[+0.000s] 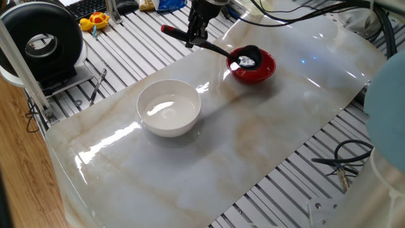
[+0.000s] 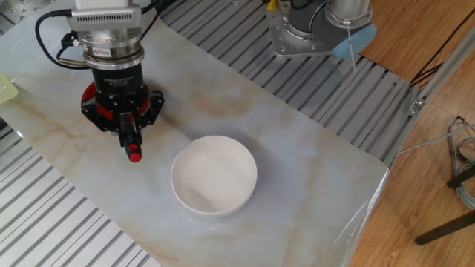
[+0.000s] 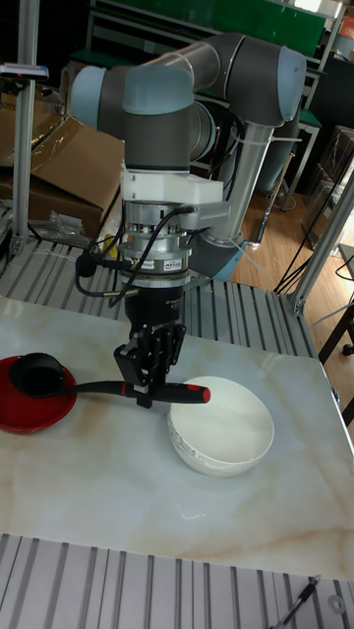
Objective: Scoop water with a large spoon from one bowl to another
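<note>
My gripper (image 1: 194,39) (image 2: 128,136) (image 3: 146,383) is shut on the thin handle of the large spoon (image 1: 215,48), a black ladle with a red end (image 2: 133,156). Its deep scoop (image 1: 248,58) (image 3: 39,374) hangs over the red bowl (image 1: 259,72) (image 3: 29,413), with a glint of water inside it. In the other fixed view the gripper hides most of the red bowl (image 2: 86,95). The larger white bowl (image 1: 169,107) (image 2: 214,175) (image 3: 222,429) stands apart, nearer the table's middle. It holds clear water (image 1: 162,109).
A marble-look sheet (image 1: 266,133) covers the slotted metal table. A black round device (image 1: 41,41) and a yellow toy (image 1: 95,21) sit at the left edge. Loose cables (image 1: 345,166) lie at the right. The arm's base (image 2: 312,30) stands at the far side.
</note>
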`<state>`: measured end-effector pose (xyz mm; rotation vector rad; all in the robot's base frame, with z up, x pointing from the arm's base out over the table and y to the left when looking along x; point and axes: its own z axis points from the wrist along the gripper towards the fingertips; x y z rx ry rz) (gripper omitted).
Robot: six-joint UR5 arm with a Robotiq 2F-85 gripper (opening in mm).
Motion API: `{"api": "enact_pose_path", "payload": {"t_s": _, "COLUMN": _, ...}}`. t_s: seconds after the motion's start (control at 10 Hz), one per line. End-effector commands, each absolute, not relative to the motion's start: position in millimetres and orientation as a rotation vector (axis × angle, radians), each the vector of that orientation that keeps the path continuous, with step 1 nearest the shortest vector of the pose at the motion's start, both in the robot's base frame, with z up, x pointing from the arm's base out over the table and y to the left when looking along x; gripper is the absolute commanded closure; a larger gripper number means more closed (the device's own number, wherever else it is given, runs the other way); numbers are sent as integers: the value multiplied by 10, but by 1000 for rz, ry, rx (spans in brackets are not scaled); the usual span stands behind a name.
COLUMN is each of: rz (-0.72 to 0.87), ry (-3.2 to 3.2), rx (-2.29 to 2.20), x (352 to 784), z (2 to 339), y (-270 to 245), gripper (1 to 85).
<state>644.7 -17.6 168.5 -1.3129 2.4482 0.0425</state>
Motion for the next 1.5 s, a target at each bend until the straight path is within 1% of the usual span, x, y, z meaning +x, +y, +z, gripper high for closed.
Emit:
{"api": "enact_pose_path", "payload": {"t_s": 0.0, "rz": 30, "ry": 2419, "rx": -1357, "x": 6441, "z": 1611, "y": -265, "gripper": 843}}
{"api": "enact_pose_path", "payload": {"t_s": 0.6, "rz": 46, "ry": 2416, "rx": -1361, "x": 6414, "z": 1563, "y": -271, "gripper": 843}}
{"api": "enact_pose_path", "payload": {"t_s": 0.8, "rz": 57, "ry": 2400, "rx": -1364, "x": 6429, "z": 1451, "y": -243, "gripper": 843}}
{"api": "enact_pose_path", "payload": {"t_s": 1.0, "rz": 61, "ry": 2394, "rx": -1378, "x": 6399, "z": 1411, "y": -239, "gripper": 843}}
{"api": "enact_pose_path", "payload": {"t_s": 1.4, "rz": 68, "ry": 2390, "rx": -1381, "x": 6375, "z": 1407, "y": -248, "gripper": 843}}
